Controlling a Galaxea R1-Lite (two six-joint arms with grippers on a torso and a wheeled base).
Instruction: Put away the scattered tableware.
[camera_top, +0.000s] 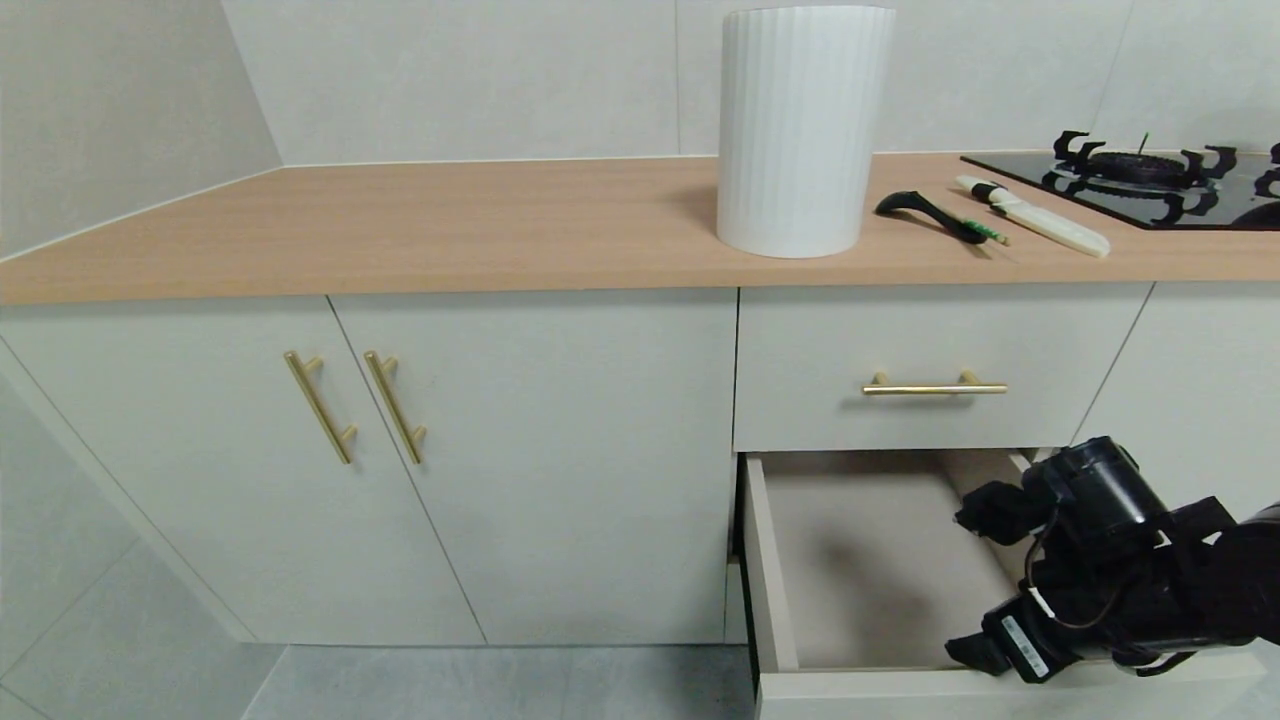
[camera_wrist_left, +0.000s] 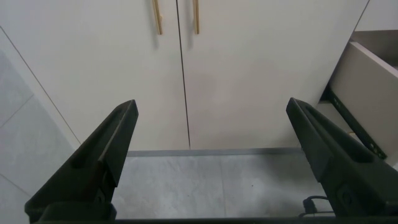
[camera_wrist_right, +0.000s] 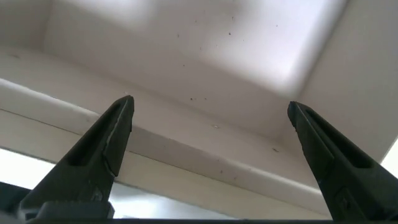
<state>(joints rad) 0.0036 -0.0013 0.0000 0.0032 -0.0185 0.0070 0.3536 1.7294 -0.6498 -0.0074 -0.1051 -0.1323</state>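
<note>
On the wooden counter (camera_top: 450, 225), right of the middle, lie a black ladle (camera_top: 925, 212), a thin green-handled utensil (camera_top: 985, 233) and a white knife (camera_top: 1035, 217). Below them the lower drawer (camera_top: 770, 570) stands pulled out, and its floor is bare. My right gripper (camera_top: 975, 585) is open over the drawer's front right part with nothing between its fingers. The right wrist view shows the right gripper (camera_wrist_right: 210, 106) facing the drawer's inside (camera_wrist_right: 205, 62). My left gripper (camera_wrist_left: 211, 107) is open and empty, low in front of the cupboard doors (camera_wrist_left: 249, 74).
A tall white ribbed canister (camera_top: 800, 130) stands on the counter just left of the utensils. A black gas hob (camera_top: 1150, 185) sits at the far right. Above the open drawer is a closed drawer with a gold handle (camera_top: 935, 388). Two cupboard doors with gold handles (camera_top: 320, 405) are shut.
</note>
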